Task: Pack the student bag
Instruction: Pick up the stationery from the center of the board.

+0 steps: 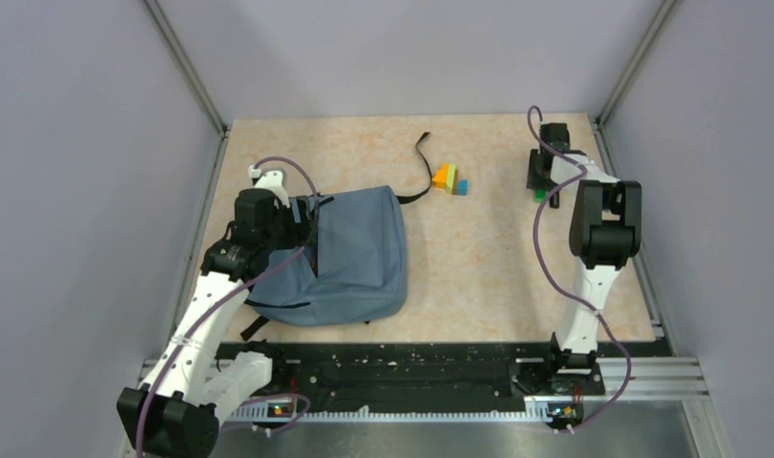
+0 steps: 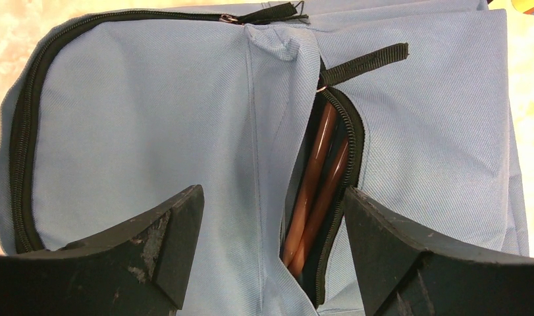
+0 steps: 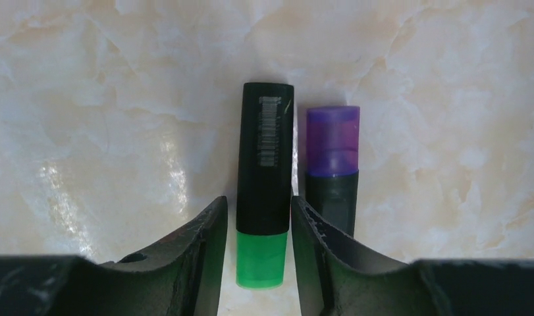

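Observation:
The dusty-blue student bag (image 1: 359, 258) lies flat at the left-centre of the table. In the left wrist view the bag (image 2: 145, 125) has an open zip pocket holding two brown pens (image 2: 313, 191). My left gripper (image 2: 272, 197) hovers just above that pocket, open and empty, with its fingers on either side of the opening. My right gripper (image 3: 259, 201) is at the far right of the table (image 1: 547, 176), low over it. Its jaws are narrowly open around a black highlighter with a green cap (image 3: 265, 171), which lies on the table. A purple-capped highlighter (image 3: 332, 148) lies just beside it on the right.
A small stack of orange, yellow, green and blue blocks (image 1: 450, 178) sits to the right of the bag. A black bag strap (image 1: 425, 164) trails toward them. Grey walls enclose the table on three sides, and the arm bases stand on the black rail (image 1: 411, 367) at the near edge.

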